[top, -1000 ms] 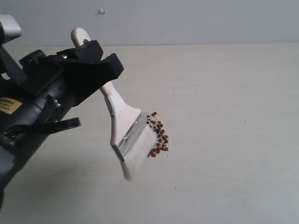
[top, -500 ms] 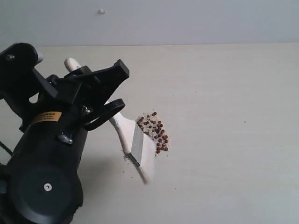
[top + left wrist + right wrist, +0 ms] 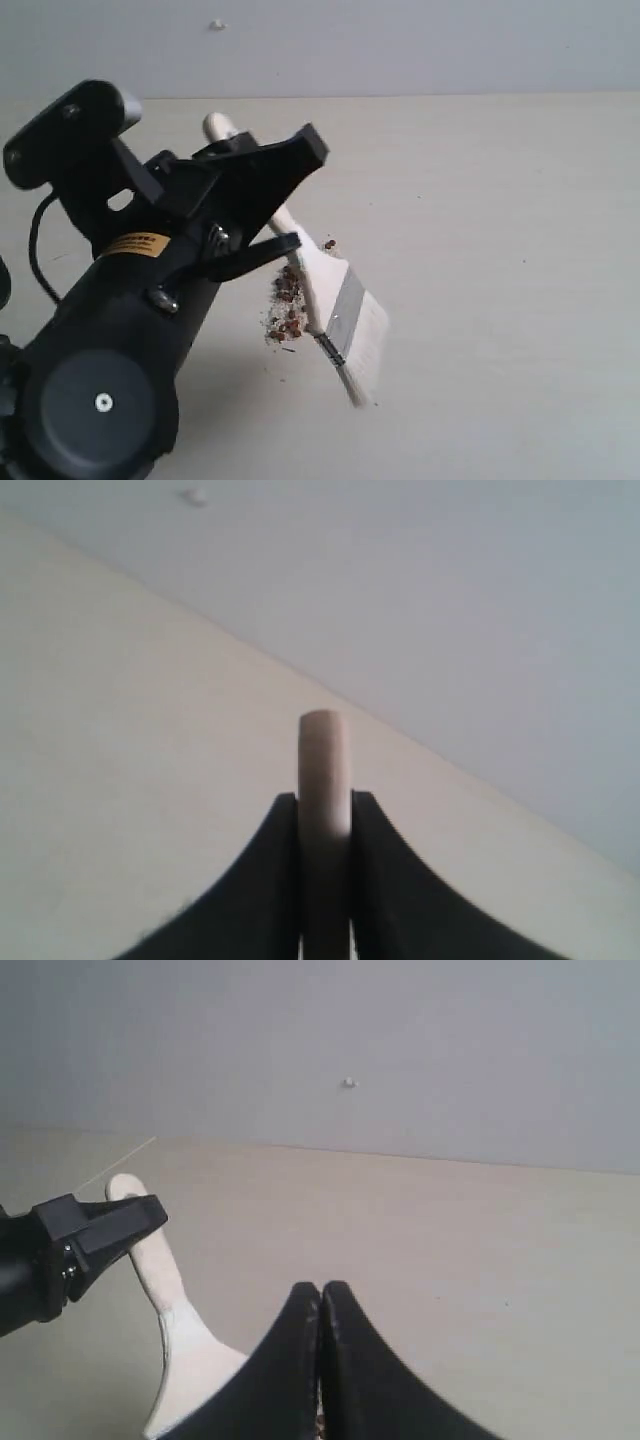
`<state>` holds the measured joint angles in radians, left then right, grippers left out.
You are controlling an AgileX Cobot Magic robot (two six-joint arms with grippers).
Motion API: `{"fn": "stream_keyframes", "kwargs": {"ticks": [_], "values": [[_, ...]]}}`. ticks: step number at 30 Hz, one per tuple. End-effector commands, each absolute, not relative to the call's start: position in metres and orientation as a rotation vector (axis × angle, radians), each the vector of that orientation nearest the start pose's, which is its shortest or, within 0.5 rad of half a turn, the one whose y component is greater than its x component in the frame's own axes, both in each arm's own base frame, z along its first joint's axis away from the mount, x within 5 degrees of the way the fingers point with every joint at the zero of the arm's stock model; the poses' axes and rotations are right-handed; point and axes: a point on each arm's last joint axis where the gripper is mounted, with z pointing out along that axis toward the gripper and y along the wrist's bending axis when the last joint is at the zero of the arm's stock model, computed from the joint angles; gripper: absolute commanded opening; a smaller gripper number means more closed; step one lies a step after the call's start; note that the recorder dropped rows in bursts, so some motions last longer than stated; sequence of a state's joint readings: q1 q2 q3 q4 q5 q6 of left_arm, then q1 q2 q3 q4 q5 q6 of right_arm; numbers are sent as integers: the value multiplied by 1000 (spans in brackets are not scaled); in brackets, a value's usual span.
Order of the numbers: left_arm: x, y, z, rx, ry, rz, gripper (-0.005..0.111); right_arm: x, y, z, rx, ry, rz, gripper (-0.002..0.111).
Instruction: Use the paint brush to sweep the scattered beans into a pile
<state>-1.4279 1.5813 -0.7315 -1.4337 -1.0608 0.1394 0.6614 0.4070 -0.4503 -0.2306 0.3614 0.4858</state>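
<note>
From the outside view, the left gripper (image 3: 285, 200) holds the paint brush (image 3: 335, 300) by its wooden handle, up high. The brush leans down, with its white bristles (image 3: 365, 355) low over the table (image 3: 500, 250). The bristles look blurry, so I cannot say for sure that they touch the table. The beans (image 3: 287, 305) lie in a small bunch with pale crumbs just beside the brush, on the side nearer the arm. One or two stray beans (image 3: 328, 243) sit a little apart, close to the wood of the brush.

In the left wrist view, the two black jaws press on both sides of the handle. They are only a little way open, just enough for the wood between them.

In the right wrist view, the right gripper (image 3: 321, 1295) has its jaws closed tight together with nothing in them. It waits off to the side, and the brush handle shows beyond it.

I think the job is nearly done. A good next sweep would be short and slow, with the bristles flat on the table. It should push the strays toward the bunch. A fast flick could scatter the beans again.
</note>
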Motion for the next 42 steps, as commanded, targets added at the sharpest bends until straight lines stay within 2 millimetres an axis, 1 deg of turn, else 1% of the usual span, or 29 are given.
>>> {"fn": "stream_keyframes", "kwargs": {"ticks": [1,3,5,7,8,9,10,14,18,20,23,26,28,31,35,40,42], "values": [[127,-250,216,-606,1901,-642,0,75,50,305,-303,1796,595,0],[128,-249,216,-578,1907,-617,0,75,50,305,-303,1796,595,0],[128,-247,216,-600,1886,-589,0,75,50,305,-303,1796,595,0],[124,-242,216,-622,1846,-506,0,75,50,305,-303,1796,595,0],[119,-242,214,-609,1843,-458,0,75,50,305,-303,1796,595,0],[113,-247,212,-552,1872,-424,0,75,50,305,-303,1796,595,0],[113,-250,212,-495,1878,-399,0,75,50,305,-303,1796,595,0],[117,-267,203,-456,1897,-334,0,75,50,305,-302,1795,596,0],[119,-286,196,-372,1911,-274,0,75,50,305,-302,1795,596,0],[121,-293,197,-341,1914,-256,0,75,50,305,-302,1795,596,0],[123,-301,207,-318,1911,-264,0,75,50,305,-302,1795,596,0],[123,-306,228,-277,1904,-277,0,75,50,305,-302,1795,596,0],[123,-307,240,-265,1898,-291,0,75,50,305,-302,1795,596,0],[126,-306,250,-244,1893,-284,0,75,50,305,-302,1795,596,0],[128,-305,253,-175,1892,-231,0,75,50,305,-302,1795,596,0],[137,-302,253,1,1873,-84,0,75,50,305,-302,1795,596,0],[141,-298,250,37,1872,-32,0,75,50,305,-302,1795,596,0]]}}
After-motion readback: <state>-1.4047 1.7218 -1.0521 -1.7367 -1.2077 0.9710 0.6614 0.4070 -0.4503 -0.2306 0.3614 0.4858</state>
